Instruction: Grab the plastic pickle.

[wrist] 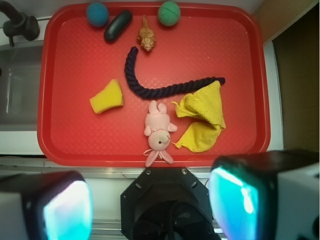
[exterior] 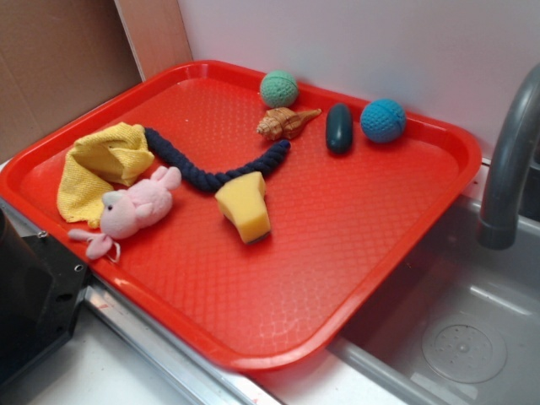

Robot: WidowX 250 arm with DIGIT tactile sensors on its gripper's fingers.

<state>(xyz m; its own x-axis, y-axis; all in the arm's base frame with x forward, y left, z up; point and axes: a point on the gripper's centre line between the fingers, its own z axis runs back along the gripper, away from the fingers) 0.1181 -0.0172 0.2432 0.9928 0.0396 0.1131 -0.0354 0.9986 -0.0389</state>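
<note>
In the exterior view, a red tray [exterior: 354, 278] holds all the things. The pickle [exterior: 339, 128] lies near the far rim, at about 1 o'clock from the tray's middle. Its long axis runs almost from 12 to 6 o'clock. A blue ball [exterior: 383, 120] is just beside it at 3 o'clock, and a brown shell [exterior: 284, 123] is near it at 9 o'clock. A green ball [exterior: 278, 89] sits at 11 o'clock from the shell. A dark rope [exterior: 215, 169] curves across the middle; a yellow sponge [exterior: 244, 206] lies beside its bend. A pink rabbit [exterior: 135, 209] and a yellow cloth [exterior: 101, 164] lie at 9 o'clock. A grey tap [exterior: 510, 156] stands over the sink [exterior: 456, 337] at 3 o'clock.

In the wrist view, the gripper [wrist: 150, 205] is at the bottom edge with the jaws wide apart and holding nothing. The pickle [wrist: 118, 26] is well apart from it, at 11 o'clock near the tray's [wrist: 70, 130] far rim. Its long axis goes from 1 to 7 o'clock. It is between the blue ball [wrist: 97, 14] and the shell [wrist: 146, 36].
</note>
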